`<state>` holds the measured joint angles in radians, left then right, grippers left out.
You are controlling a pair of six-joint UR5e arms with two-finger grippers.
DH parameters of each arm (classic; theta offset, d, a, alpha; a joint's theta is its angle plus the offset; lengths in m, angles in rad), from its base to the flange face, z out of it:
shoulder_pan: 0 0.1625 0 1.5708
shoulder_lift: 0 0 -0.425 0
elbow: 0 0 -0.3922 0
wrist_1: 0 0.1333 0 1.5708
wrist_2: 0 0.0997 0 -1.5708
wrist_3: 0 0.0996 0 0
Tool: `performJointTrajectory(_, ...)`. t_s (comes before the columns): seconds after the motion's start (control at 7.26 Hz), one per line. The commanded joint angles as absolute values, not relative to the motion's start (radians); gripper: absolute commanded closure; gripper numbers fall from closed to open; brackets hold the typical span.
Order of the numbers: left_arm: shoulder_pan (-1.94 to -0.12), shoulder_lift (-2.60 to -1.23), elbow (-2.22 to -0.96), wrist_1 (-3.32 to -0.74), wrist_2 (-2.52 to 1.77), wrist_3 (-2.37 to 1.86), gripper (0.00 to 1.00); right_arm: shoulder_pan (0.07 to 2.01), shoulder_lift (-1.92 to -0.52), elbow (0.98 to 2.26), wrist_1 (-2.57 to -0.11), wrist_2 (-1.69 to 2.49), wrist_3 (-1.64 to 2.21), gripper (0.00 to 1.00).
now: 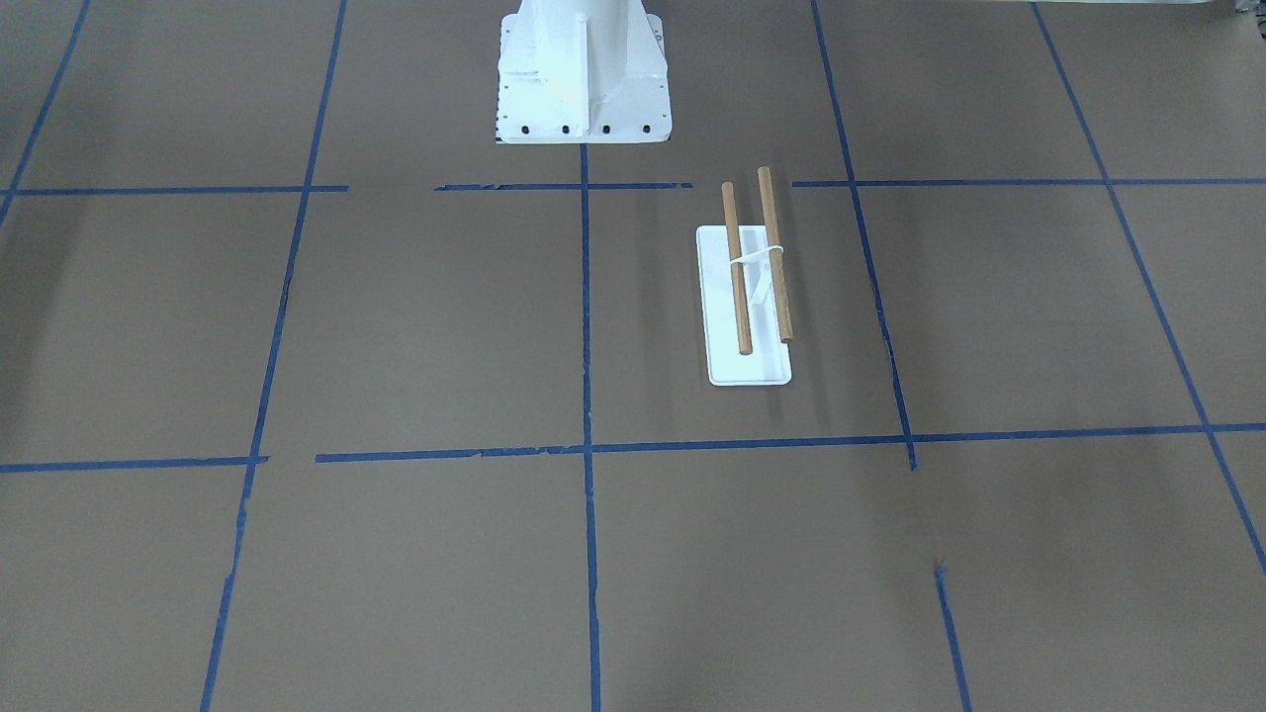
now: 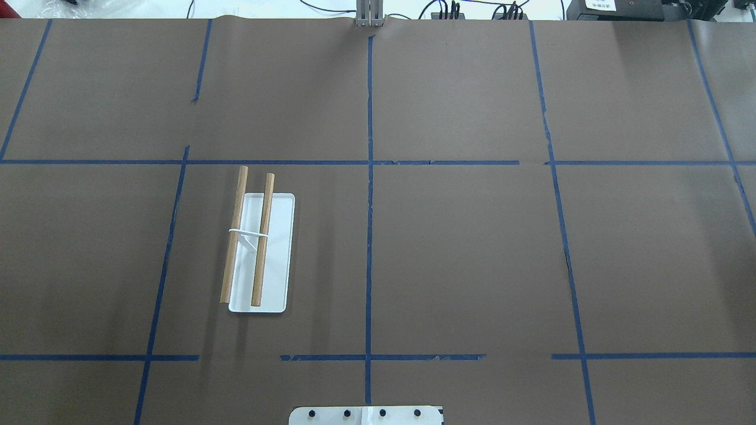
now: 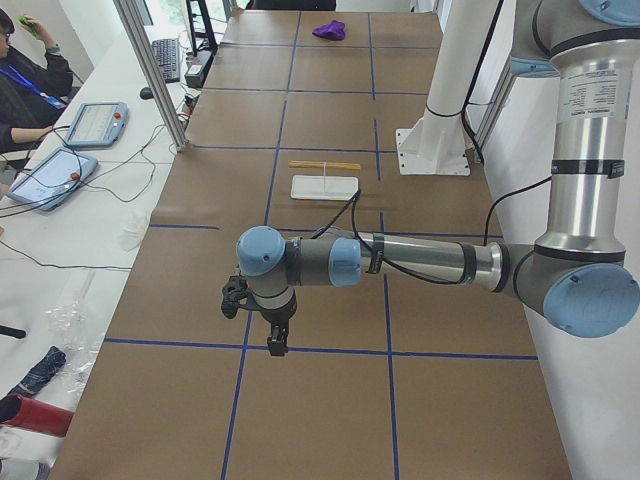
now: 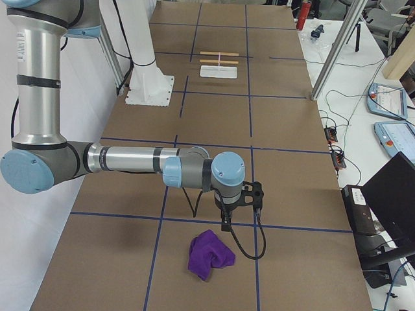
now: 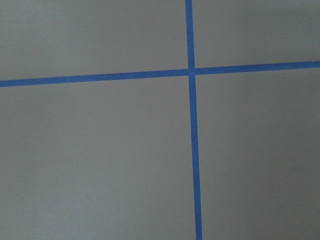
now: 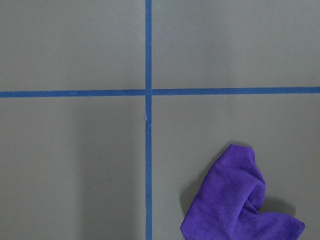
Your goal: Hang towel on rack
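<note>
- Left gripper (image 3: 277, 345): hangs over the table (image 3: 330, 400) at its left end; jaw opening cannot be told, no object seen in it.
- Rack (image 2: 260, 248): upright, left of centre.
- Right gripper (image 4: 225, 225): above the table; opening unreadable too.
- Purple towel (image 4: 211, 256): crumpled just beside it, well apart from the rack.

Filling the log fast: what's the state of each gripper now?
Left gripper: cannot be told, side view only.
Right gripper: cannot be told; the purple towel lies on the table nearby.
</note>
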<state>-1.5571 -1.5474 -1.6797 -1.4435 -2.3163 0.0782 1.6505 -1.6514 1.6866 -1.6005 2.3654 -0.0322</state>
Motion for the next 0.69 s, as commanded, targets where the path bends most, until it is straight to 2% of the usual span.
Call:
performJointTrajectory(0.0, -1.557, -1.548, -1.683, -1.443, -2.318, 0.078, 0.0, 1.651, -1.648, 1.687, -1.597, 2.358, -0.034, 0.0)
performJointTrajectory(0.28, -1.557, -1.551, -1.684, -1.445, -2.318, 0.078, 0.0, 1.632, -1.641, 1.675, -1.594, 2.353, -0.046, 0.0)
performJointTrajectory(0.55, -1.557, -1.552, -1.686, -1.447, -2.328, 0.078, 0.0, 1.626, -1.653, 1.61, -1.595, 2.367, -0.034, 0.0)
